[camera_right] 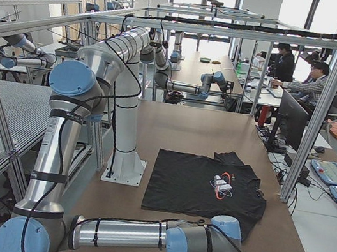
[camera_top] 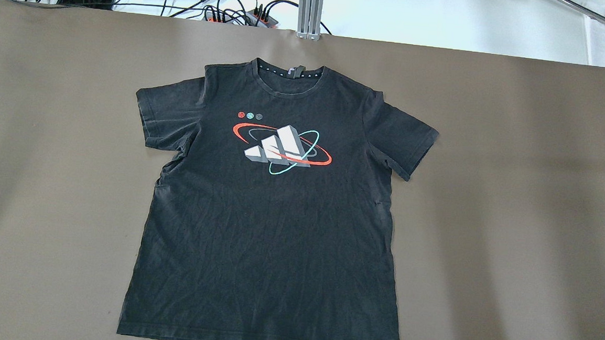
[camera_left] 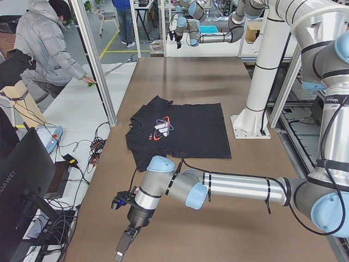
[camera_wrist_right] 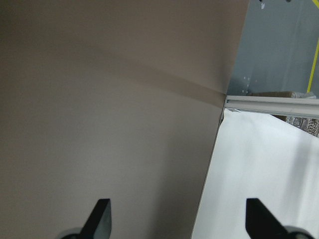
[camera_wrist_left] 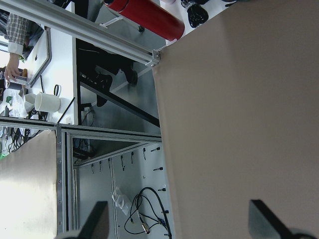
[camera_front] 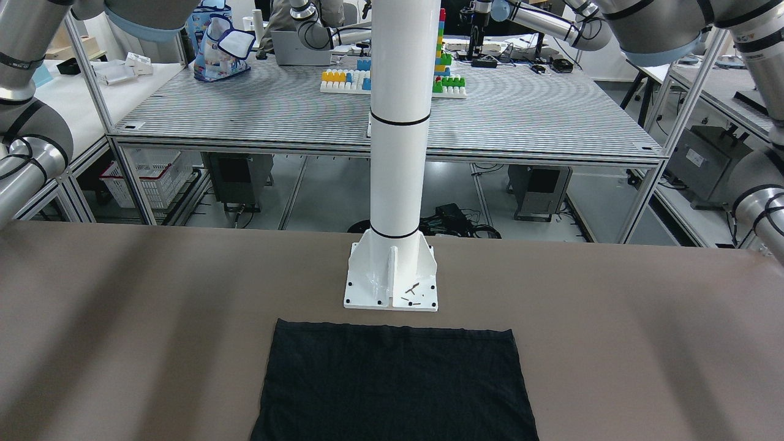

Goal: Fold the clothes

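The white pillar [camera_front: 398,153] stands on its base plate [camera_front: 367,297] at the robot's edge of the brown surface [camera_top: 489,202]. The black T-shirt [camera_top: 267,231] lies flat and unfolded, front side up, directly before the pillar. Its hem [camera_front: 392,331] is the part nearest the pillar: just beside the base plate, not touching it, and wider than the plate. Farther from the pillar, the chest carries a print [camera_top: 281,148] of three white blocks ringed in red and turquoise. The left sleeve [camera_top: 166,117] spreads toward the pillar's left and the right sleeve [camera_top: 399,139] toward its right, both flat on the surface. The collar [camera_top: 290,72] is the part farthest from the pillar, near the opposite edge of the surface.

Both grippers are well apart from the pillar and from the T-shirt. The left gripper [camera_wrist_left: 179,226] hangs over a surface edge far out on the pillar's left. Its fingers [camera_wrist_left: 97,219] are spread wide with nothing between them. The right gripper [camera_wrist_right: 179,219] hangs over a surface edge far out on the pillar's right. Its fingers [camera_wrist_right: 102,216] are likewise spread wide and hold nothing.

Beyond the surface edge farthest from the pillar, cables [camera_top: 228,13] lie on a white table, and a person [camera_left: 41,43] in a grey jacket leans over it
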Controlling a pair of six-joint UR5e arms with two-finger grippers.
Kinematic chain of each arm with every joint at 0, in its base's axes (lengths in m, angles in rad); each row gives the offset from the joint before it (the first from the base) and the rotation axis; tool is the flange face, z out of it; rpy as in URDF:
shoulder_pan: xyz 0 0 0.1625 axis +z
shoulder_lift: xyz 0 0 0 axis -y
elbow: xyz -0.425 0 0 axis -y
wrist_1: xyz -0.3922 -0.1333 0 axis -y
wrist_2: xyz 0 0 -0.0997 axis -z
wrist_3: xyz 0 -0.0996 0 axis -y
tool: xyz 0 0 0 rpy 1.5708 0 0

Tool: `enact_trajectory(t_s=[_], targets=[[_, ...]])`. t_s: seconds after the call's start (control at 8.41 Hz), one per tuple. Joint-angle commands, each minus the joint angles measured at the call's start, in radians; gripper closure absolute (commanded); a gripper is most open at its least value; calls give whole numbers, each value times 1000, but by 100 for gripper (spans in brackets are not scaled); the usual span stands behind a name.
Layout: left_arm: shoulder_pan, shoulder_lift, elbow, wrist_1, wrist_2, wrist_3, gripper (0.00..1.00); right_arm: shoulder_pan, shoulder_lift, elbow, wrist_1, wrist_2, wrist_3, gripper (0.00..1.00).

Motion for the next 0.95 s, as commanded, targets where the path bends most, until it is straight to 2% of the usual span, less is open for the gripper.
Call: enact_trajectory(t_s=[0.0, 0.36, 0.59, 0.83], targets=[[1, -2, 11, -16, 0, -5, 0, 1, -6, 5, 1, 6, 1, 5], [4, -5, 15, -13, 8, -9, 0, -1, 1, 4, 0, 4, 2, 5], [6, -17, 32, -18, 58, -10, 0, 1, -6, 4, 0, 7, 1, 5], [6, -16, 40, -44, 49, -34, 0, -1, -4, -2, 0, 10, 1, 5]])
